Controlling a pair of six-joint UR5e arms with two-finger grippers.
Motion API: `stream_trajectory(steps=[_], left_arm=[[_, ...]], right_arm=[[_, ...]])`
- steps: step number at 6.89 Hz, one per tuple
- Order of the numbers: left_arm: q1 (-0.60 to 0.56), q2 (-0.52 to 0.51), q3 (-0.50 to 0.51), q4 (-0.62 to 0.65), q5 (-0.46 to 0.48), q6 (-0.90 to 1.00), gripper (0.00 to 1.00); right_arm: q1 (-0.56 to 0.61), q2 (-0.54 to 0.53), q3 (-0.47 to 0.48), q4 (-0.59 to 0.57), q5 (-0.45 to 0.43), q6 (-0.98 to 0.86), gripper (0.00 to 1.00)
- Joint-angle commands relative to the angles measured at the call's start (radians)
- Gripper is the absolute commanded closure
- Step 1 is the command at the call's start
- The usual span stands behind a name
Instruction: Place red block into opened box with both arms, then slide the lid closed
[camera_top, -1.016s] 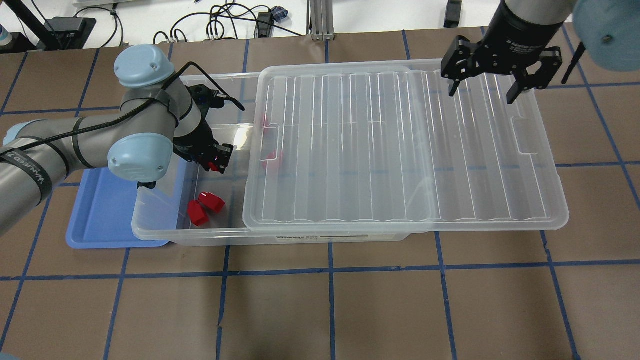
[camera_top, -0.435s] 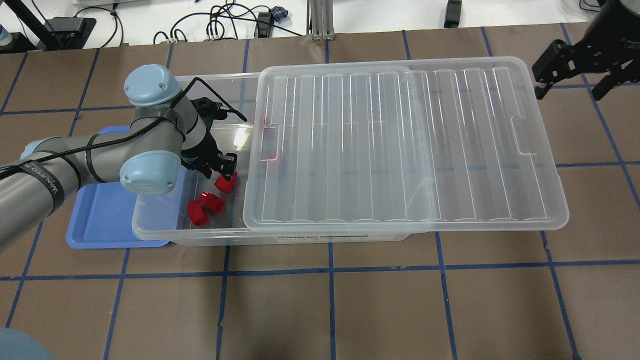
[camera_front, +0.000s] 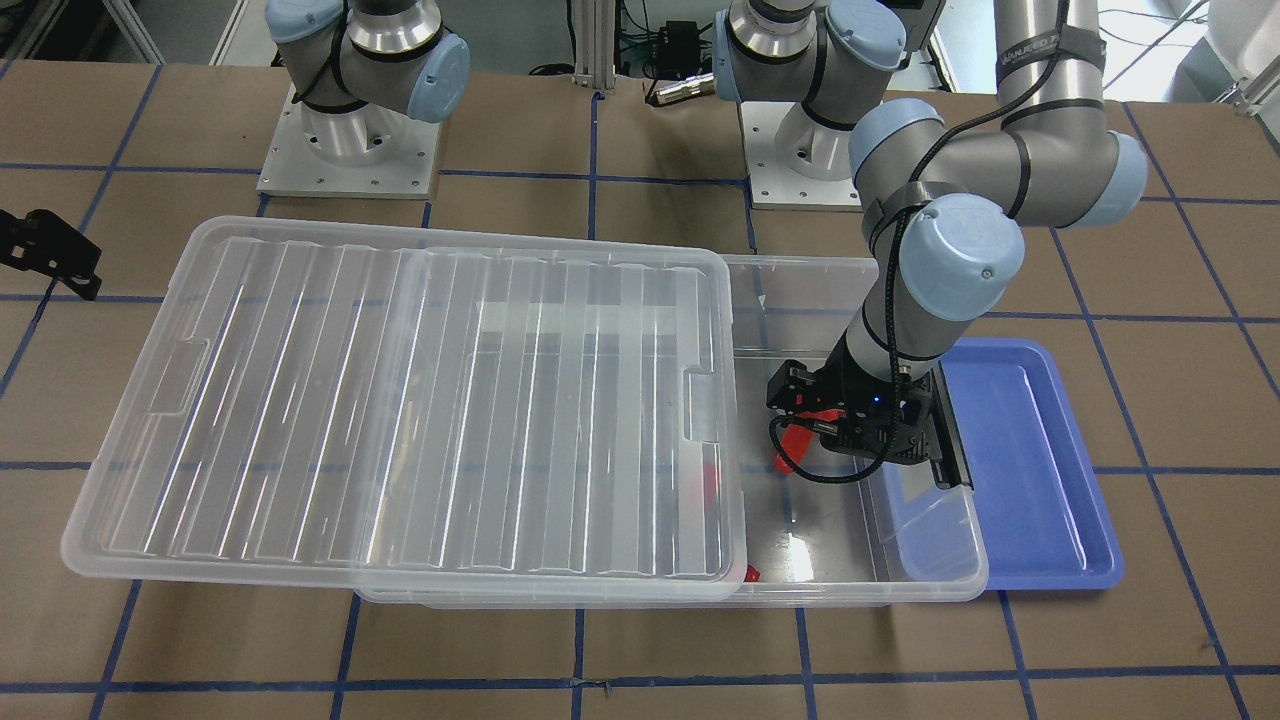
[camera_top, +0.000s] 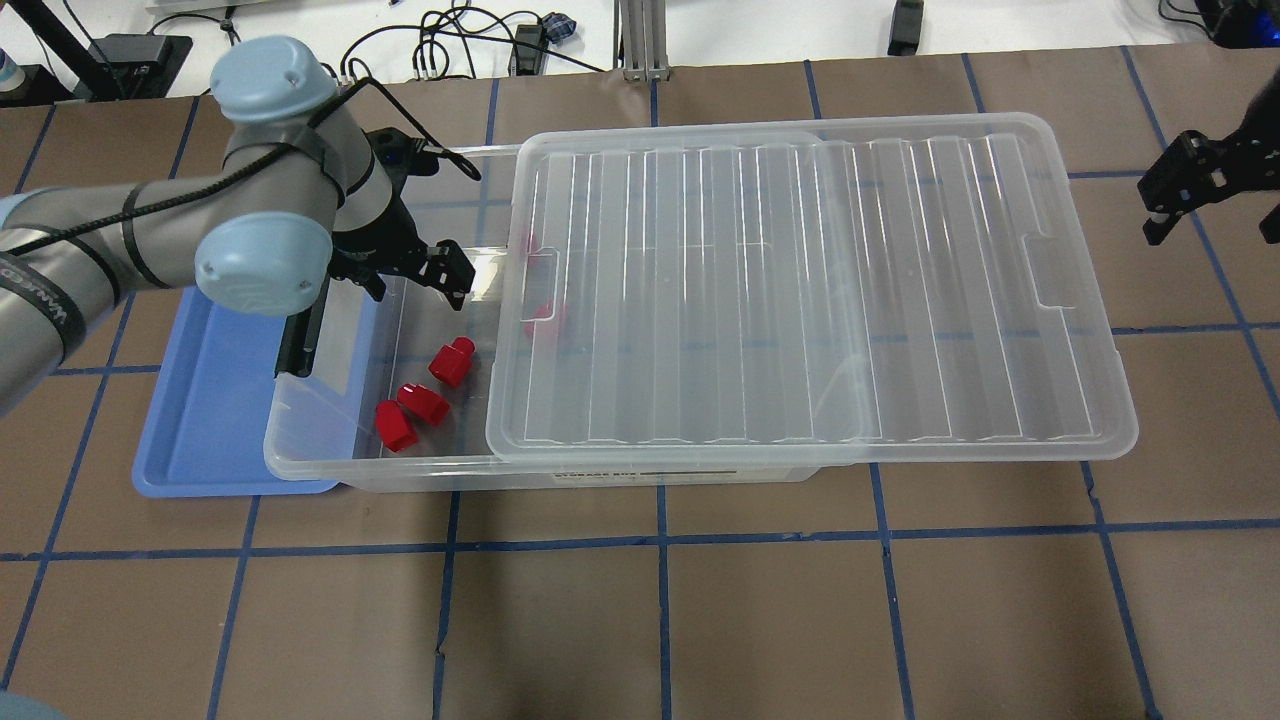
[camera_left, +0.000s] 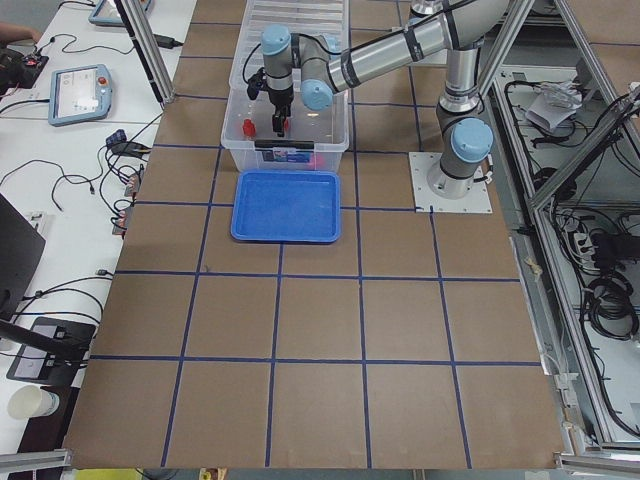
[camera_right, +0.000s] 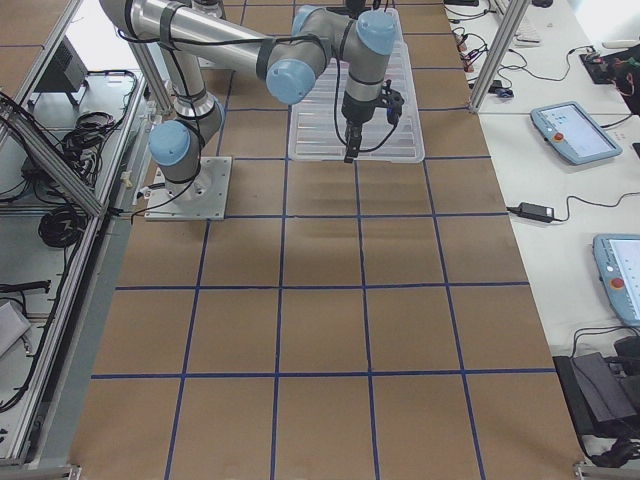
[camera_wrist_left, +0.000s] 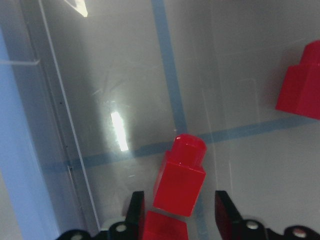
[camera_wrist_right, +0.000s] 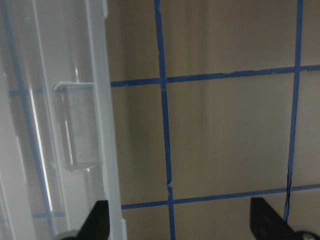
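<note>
The clear box (camera_top: 330, 470) lies across the table with its left end uncovered. The ridged lid (camera_top: 800, 300) covers the rest and overhangs the box's right end. A red block (camera_top: 452, 362) lies on the box floor in the uncovered end, and in the left wrist view this red block (camera_wrist_left: 180, 175) sits free below the spread fingers. My left gripper (camera_top: 415, 282) hovers open above it, holding nothing. Two more red blocks (camera_top: 410, 412) lie close by. My right gripper (camera_top: 1212, 225) hangs open over bare table, right of the lid's short edge (camera_wrist_right: 107, 125).
A shallow blue tray (camera_top: 210, 420) sits against the box's left end, partly under it. Other red blocks (camera_top: 545, 315) show dimly under the lid. The left arm's wrist (camera_front: 950, 250) hangs over the uncovered end of the box. Cables lie along the far table edge.
The left gripper lowered the red block into the box, let it go and rose away open. The right gripper moved off the lid, out past its right end.
</note>
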Motion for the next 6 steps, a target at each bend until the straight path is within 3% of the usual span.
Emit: stream_trajectory(steps=[1,2,5,6], left_arm=[[-0.012,0.032,0.219,-0.297,0.004,-0.027,0.00],[-0.013,0.060,0.296,-0.395,0.004,-0.027,0.00],[-0.024,0.161,0.285,-0.464,0.042,-0.029,0.00],[-0.027,0.147,0.280,-0.450,0.030,-0.046,0.00]], right_arm=[[-0.052,0.006,0.145,-0.173,0.001,-0.050,0.00],[-0.052,-0.004,0.201,-0.211,-0.001,-0.050,0.00],[-0.023,-0.009,0.223,-0.225,0.010,-0.043,0.00],[-0.010,-0.008,0.221,-0.226,0.011,-0.036,0.00]])
